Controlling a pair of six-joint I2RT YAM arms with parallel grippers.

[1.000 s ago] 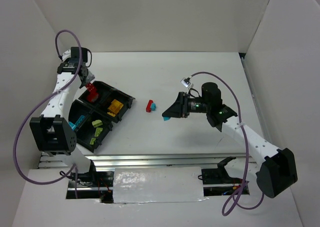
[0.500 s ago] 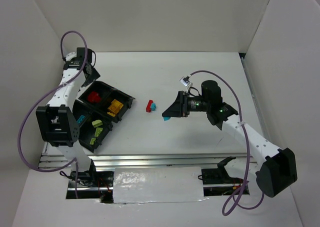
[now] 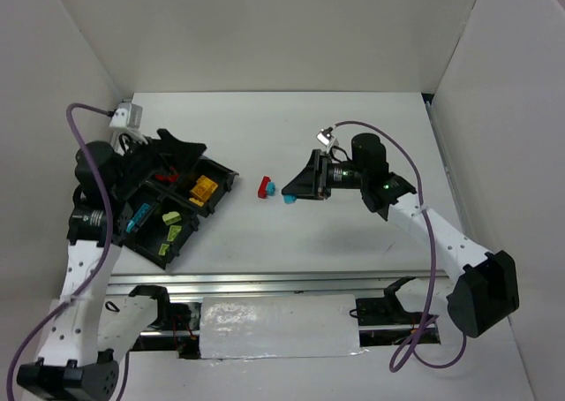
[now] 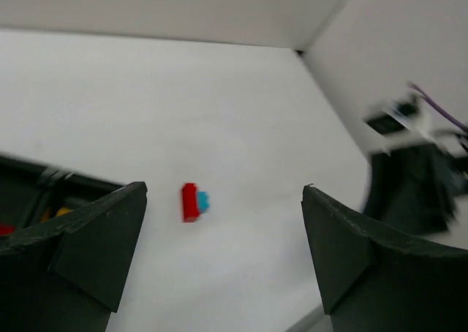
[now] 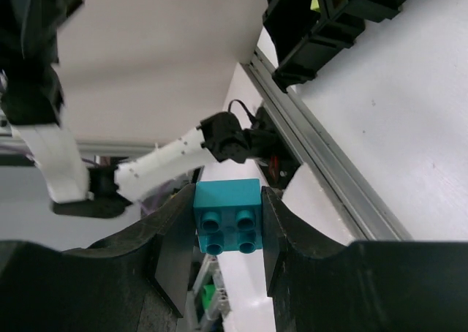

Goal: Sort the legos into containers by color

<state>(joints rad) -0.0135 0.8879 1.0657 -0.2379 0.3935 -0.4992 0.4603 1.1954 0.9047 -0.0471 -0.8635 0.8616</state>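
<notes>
The white desk (image 3: 353,136) carries everything, with the black tray (image 3: 222,182) lying near its left side, turned cornerwise.

The left arm (image 3: 84,260) rises at the tray's near-left side and reaches over it. Its jaws hang above the tray's far compartment, spread wide and holding nothing; in the left wrist view the two fingers (image 4: 88,237) stand at the picture's edges with a red and a cyan brick on the desk between them.

The right arm (image 3: 433,233) stretches in from well to the right of the tray, and its jaws point towards it. They are closed tight on a cyan brick (image 5: 227,226), studs facing the wrist camera, one finger pressed against each side of it. From above, this held brick (image 3: 289,199) sits to the right of the tray, clear of it.

The tray's cross-shaped divider makes four square compartments. The one under the left jaws is mostly hidden. The right compartment holds an orange-yellow brick (image 3: 204,189), the left one a cyan piece (image 3: 139,217), and the near one several lime green bricks (image 3: 173,225).

On the bare desk, between the tray and the held brick, lies a red brick (image 3: 263,186) with a small cyan brick (image 3: 272,189) touching its right side. The same pair shows in the left wrist view, just beyond the tray's rim.
</notes>
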